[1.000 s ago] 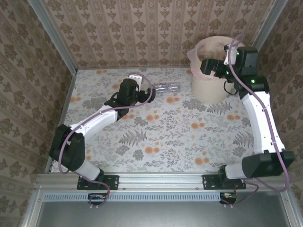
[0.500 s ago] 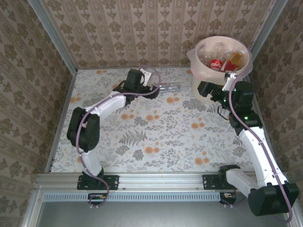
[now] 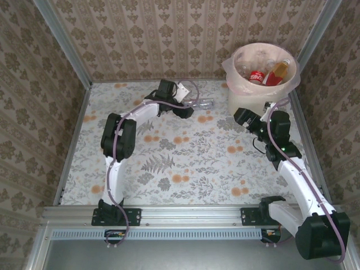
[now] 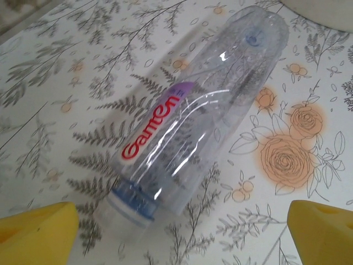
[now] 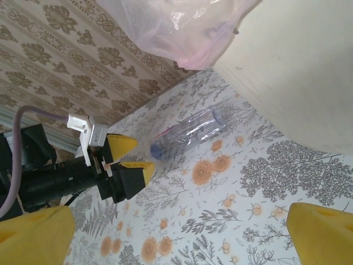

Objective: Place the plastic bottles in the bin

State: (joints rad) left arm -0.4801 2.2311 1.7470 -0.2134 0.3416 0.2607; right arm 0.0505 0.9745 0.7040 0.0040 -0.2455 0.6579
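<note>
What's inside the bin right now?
Inside the bin, within its pinkish liner: a red-labelled bottle, an orange bottle and clear bottles. Anything beneath that top layer is covered.

Clear bottle [image 4: 204,110], red lettering; cream bin [image 3: 247,102], pink liner [image 5: 176,27].

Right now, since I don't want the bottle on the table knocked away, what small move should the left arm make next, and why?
Probably ease the left gripper forward until its open fingers straddle the clear bottle. It lies flat just ahead of the fingertips, blue cap end nearest, not yet between them, so closing now would likely miss.
</note>
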